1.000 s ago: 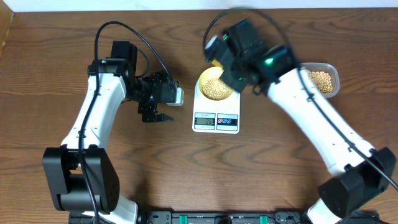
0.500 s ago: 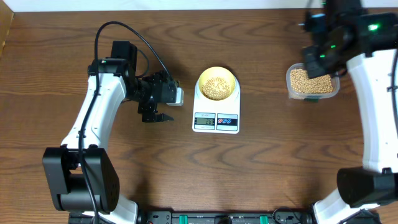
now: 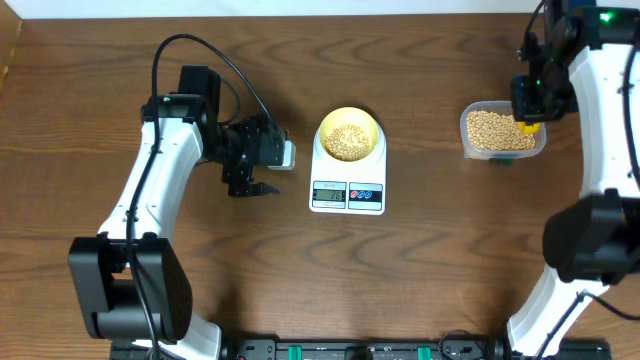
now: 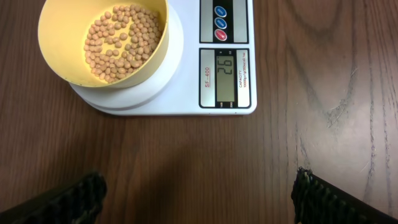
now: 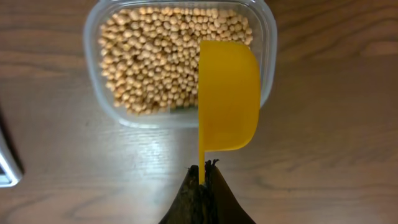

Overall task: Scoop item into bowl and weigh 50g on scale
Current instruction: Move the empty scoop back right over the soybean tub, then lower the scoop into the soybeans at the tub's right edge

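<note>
Half the needed beans point(image 4: 118, 40) lie in bowl point(image 3: 349, 136) atop scale point(image 3: 347, 195); more scooping remains; right gripper point(image 5: 201, 179) clamps empty scoop point(image 5: 228, 99), left gripper point(image 3: 250, 189) gapes.

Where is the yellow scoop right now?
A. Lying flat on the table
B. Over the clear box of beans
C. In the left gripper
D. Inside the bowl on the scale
B: the right gripper holds the scoop by its handle, and the right wrist view shows it over one side of the clear box of beans.
</note>
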Robot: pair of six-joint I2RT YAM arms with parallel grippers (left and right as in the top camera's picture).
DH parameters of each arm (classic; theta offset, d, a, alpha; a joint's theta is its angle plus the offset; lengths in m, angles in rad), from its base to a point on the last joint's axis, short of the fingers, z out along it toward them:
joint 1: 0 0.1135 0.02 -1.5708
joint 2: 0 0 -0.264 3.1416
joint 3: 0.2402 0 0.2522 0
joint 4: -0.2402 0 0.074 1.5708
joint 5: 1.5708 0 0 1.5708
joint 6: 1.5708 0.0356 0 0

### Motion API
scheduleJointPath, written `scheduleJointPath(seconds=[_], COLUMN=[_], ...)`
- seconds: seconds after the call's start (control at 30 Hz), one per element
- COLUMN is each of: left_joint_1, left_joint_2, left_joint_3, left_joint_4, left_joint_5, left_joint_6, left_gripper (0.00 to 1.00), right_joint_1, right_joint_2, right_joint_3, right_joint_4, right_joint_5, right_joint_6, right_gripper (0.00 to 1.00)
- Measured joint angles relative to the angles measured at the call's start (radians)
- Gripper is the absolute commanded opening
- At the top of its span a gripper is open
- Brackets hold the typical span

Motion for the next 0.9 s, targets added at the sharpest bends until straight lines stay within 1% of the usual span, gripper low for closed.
scheduleJointPath(seconds=[0.23, 0.37, 0.5, 0.57, 0.67, 0.8, 0.9], left_joint_1=[0.0, 0.0, 0.0, 0.0, 0.0, 0.0, 0.0], left_joint_2=[0.0, 0.0, 0.0, 0.0, 0.0, 0.0, 0.0], left_joint_3=[0.0, 0.0, 0.0, 0.0, 0.0, 0.0, 0.0], left_joint_4=[0.0, 0.0, 0.0, 0.0, 0.0, 0.0, 0.0], left_joint_5=[0.002, 0.002, 0.003, 0.002, 0.002, 0.002, 0.002], left_joint_6=[0.0, 0.0, 0.0, 0.0, 0.0, 0.0, 0.0], left_gripper=[0.97, 0.97, 0.98, 0.98, 0.98, 0.97, 0.98], right_joint_1=[-0.019, -0.027, -0.031, -0.032, -0.032, -0.032, -0.032], right_joint_2=[0.106, 0.14, 0.146, 0.146, 0.146, 0.146, 0.146], right_joint_3=[0.0, 0.0, 0.0, 0.0, 0.0, 0.0, 0.0], right_joint_4=[0.008, 0.05, 0.098, 0.102, 0.105, 0.114, 0.122], right_joint_5=[0.0, 0.0, 0.0, 0.0, 0.0, 0.0, 0.0], right_joint_6=[0.0, -0.001, -0.003, -0.005, -0.007, -0.007, -0.006], right_gripper=[0.01, 0.01, 0.1, 0.18, 0.19, 0.17, 0.04])
